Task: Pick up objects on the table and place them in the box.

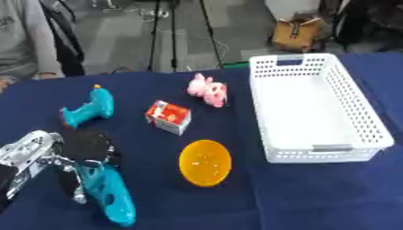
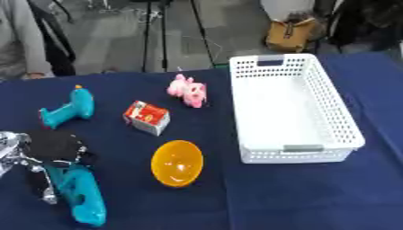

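While the left hand point(image 1: 82, 150) curls round a teal toy point(image 1: 110, 195) near the table's point(image 1: 315, 197) front-left corner, it may slip mid-carry to the box point(image 1: 319, 108).

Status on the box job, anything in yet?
Nothing done: the white basket holds nothing. In hand: the left hand is curled on a teal toy at the near left, not yet lifted clear. Left on the table: a second teal toy, the red and white carton, the pink toy and the orange bowl. Right hand not in view.
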{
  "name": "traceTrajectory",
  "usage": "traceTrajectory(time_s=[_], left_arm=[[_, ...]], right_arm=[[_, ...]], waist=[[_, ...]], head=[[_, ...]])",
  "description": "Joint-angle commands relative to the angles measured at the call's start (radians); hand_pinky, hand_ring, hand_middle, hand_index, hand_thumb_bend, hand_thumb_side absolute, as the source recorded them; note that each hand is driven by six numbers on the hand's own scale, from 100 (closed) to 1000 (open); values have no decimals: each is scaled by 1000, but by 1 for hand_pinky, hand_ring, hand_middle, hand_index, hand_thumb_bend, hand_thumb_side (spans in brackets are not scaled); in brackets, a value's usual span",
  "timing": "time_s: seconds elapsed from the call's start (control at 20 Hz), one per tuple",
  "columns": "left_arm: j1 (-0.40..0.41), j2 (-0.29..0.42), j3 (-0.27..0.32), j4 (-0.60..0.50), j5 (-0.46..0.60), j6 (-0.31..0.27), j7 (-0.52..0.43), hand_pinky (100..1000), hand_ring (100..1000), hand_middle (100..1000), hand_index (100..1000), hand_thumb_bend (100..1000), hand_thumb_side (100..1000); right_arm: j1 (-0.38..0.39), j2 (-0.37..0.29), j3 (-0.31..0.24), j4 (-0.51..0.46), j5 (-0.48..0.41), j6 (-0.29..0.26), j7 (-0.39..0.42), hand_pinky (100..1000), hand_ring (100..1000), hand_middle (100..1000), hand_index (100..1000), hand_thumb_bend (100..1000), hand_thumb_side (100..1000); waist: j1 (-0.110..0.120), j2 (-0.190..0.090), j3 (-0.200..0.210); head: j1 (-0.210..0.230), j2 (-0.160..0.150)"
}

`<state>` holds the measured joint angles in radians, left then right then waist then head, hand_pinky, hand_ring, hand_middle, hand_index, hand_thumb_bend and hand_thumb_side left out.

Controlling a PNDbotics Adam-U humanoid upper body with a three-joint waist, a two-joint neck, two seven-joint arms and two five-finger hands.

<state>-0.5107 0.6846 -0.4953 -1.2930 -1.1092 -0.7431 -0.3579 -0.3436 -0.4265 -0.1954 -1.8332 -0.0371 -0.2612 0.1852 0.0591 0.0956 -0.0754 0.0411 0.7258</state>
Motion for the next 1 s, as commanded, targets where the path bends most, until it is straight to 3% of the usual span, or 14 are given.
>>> traceTrajectory(time_s=[0.05, 0.15, 0.2, 0.25, 0.4, 0.45, 0.65, 1.0], left_arm=[[-19, 17, 14, -1, -14, -16, -2, 667, 639, 621, 748, 782, 402], [-20, 17, 14, 1, -19, -16, 4, 667, 639, 621, 748, 782, 402], [-19, 16, 14, 2, -21, -16, 6, 625, 606, 602, 732, 782, 402], [-19, 16, 15, 5, -23, -14, 6, 621, 598, 594, 723, 693, 322], [-19, 15, 18, 11, -30, -7, 8, 566, 545, 558, 690, 631, 282], [-19, 15, 20, 13, -31, -4, 10, 508, 500, 526, 658, 567, 240], [-17, 30, 35, 1, -14, 18, 15, 472, 472, 490, 613, 415, 133], [-23, 106, 68, -70, 92, 82, -55, 471, 468, 482, 600, 393, 142]], right_arm=[[-16, -13, -4, -6, -7, -1, 2, 481, 546, 614, 801, 140, 572], [-16, -13, -4, -6, -7, -1, 2, 481, 546, 614, 801, 140, 572], [-16, -13, -4, -6, -7, -1, 2, 480, 545, 613, 801, 141, 563], [-16, -13, -4, -6, -7, 0, 3, 480, 545, 614, 801, 140, 572], [-16, -12, -4, -6, -7, -1, 3, 481, 545, 614, 801, 141, 572], [-16, -12, -5, -6, -7, -1, 3, 481, 545, 614, 801, 141, 572], [-16, -12, -7, -5, -6, -1, 2, 481, 545, 614, 801, 142, 573], [-16, -14, -9, -5, -5, -1, 0, 481, 544, 614, 801, 143, 574]], waist=[[-4, -9, -1], [-5, -9, -1], [-5, -9, -1], [-5, -9, 0], [-6, -9, 0], [-6, -9, 1], [-7, -8, 1], [-5, -9, 3]], head=[[-3, -4], [-3, -4], [-3, -4], [-4, -5], [-6, -7], [-6, -8], [-9, -13], [-11, -19]])
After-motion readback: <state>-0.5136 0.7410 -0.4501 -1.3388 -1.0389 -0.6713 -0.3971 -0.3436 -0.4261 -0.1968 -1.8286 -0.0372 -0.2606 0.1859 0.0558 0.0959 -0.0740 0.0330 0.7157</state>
